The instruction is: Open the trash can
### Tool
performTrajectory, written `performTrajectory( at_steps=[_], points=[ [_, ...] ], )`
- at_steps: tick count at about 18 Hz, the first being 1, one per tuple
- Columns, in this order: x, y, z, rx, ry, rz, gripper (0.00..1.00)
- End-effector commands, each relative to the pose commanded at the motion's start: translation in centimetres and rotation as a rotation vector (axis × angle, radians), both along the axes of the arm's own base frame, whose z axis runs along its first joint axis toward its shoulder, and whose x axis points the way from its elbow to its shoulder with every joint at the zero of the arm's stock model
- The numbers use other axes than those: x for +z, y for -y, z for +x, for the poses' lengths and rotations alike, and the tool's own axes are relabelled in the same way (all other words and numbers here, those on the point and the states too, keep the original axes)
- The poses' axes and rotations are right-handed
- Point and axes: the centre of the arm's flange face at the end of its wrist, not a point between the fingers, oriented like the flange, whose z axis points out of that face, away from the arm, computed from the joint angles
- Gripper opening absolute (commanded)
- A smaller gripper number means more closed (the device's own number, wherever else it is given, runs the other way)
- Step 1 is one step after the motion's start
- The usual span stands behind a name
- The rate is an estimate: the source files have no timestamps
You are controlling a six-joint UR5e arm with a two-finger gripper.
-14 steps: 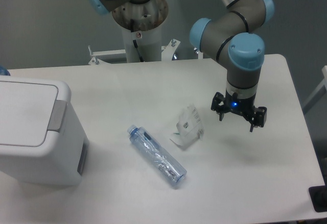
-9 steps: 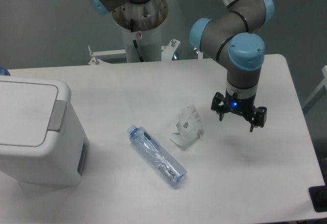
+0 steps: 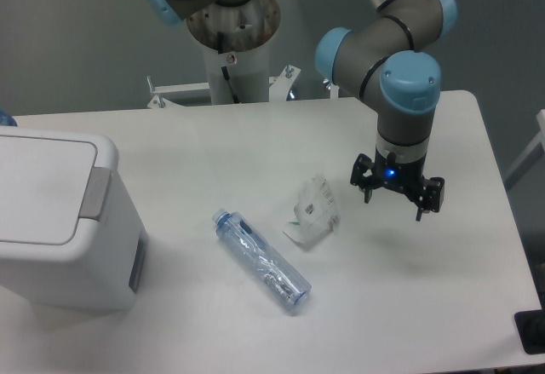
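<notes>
- The trash can sat at the left edge of the white table: a large boxy bin of smooth white plastic with rounded corners.
- Its flat lid was down, with a grey strip along the lid's right edge; nothing of the inside showed.
- The gripper hung above the right side of the table, well apart from the bin, its fingers spread and holding nothing.
- A clear plastic bottle lay on its side near the middle, toward the front edge.
- A crumpled white wrapper lay just beside the bottle, between it and the gripper.
</notes>
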Motion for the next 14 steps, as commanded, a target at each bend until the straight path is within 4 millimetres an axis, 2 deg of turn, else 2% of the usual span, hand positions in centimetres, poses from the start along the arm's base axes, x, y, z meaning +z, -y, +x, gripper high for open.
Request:
performTrajectory(
  at_steps=[4,6,11,14],
  points=[
    [3.0,-3.7,2.0,0.123,0.021,0.093,1.0],
    [4.6,-6.1,3.7,0.138,0.022,0.13,1.0],
    [9.6,-8.7,7.7,0.182,0.069,0.271,1.0],
    [12.0,-9.8,9.3,0.198,0.117,0.349,1.0]
  ],
)
